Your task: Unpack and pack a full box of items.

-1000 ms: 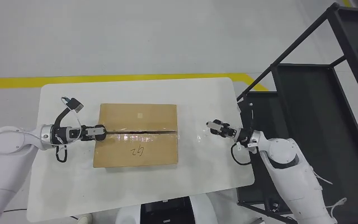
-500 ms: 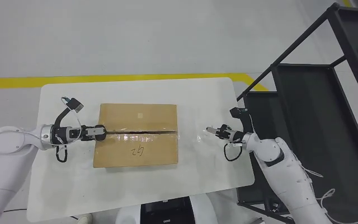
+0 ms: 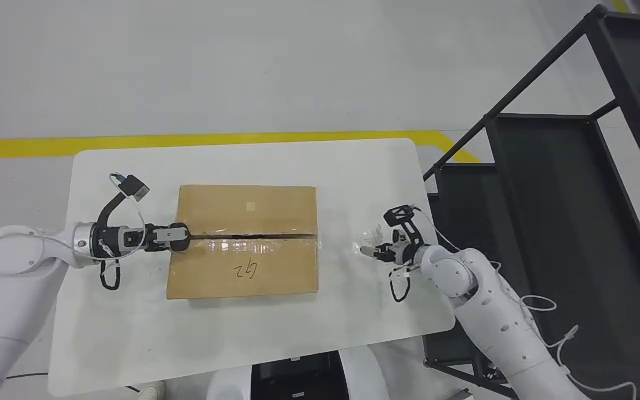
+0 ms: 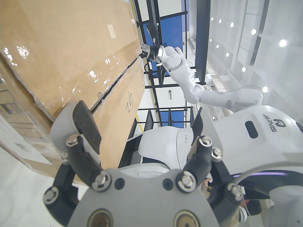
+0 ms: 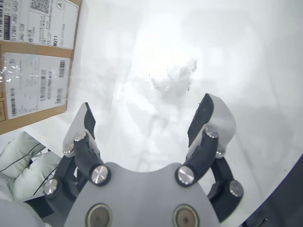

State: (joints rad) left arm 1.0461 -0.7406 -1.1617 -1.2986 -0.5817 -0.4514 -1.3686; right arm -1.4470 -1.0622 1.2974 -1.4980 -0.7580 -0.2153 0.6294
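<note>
A closed cardboard box (image 3: 245,240) lies in the middle of the white table (image 3: 380,180), its taped top seam split along its length. My left gripper (image 3: 181,238) sits at the seam's left end, open, with one finger (image 4: 86,126) against the box's (image 4: 71,43) corner and nothing held. My right gripper (image 3: 383,250) hovers over bare table to the right of the box, open (image 5: 144,119) and empty. A crumpled wad of clear tape (image 5: 175,79) lies on the table just beyond its fingertips, also visible as the tape wad (image 3: 366,244). Printed labels cover the box's right side (image 5: 35,48).
A black metal rack (image 3: 540,170) stands close against the table's right edge, beside my right arm. A yellow floor line (image 3: 250,143) runs behind the table. Bare table surface lies in front of and to the right of the box.
My right wrist has turned and come down toward the table, and the tape wad now lies by its fingertips. The left arm and the box have not moved.
</note>
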